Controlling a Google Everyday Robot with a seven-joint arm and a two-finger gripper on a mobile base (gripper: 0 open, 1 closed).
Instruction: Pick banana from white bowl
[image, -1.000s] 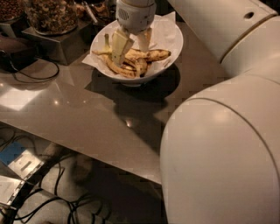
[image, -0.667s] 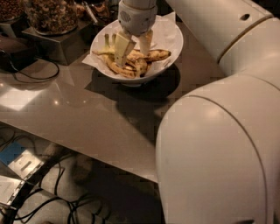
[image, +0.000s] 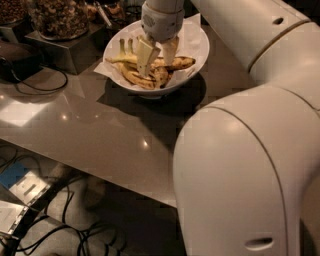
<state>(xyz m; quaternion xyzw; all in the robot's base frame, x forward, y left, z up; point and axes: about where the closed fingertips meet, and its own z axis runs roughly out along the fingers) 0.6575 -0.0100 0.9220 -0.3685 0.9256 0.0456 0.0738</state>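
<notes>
The white bowl (image: 191, 75), lined with crinkled white paper, stands at the back of the table. The long slender yellow banana (image: 182, 62) with brown spots lies across it, its thin stem pointing left. Shorter curved bananas (image: 131, 76) with greenish stems lie beneath and beside it. My gripper (image: 157, 57) reaches down into the bowl from above. It is open, with both fingers (image: 146, 56) in front of the long banana, so its middle is hidden.
Glass jars of nuts (image: 59, 17) stand on a metal stand at the back left. A dark object with a black cable (image: 42, 86) lies on the table's left. My white arm (image: 240, 175) fills the right side. Cables and boxes lie on the floor below the table's front edge.
The gripper has dropped a little lower into the bowl, its fingers now over the long banana. The bananas and bowl have not moved.
</notes>
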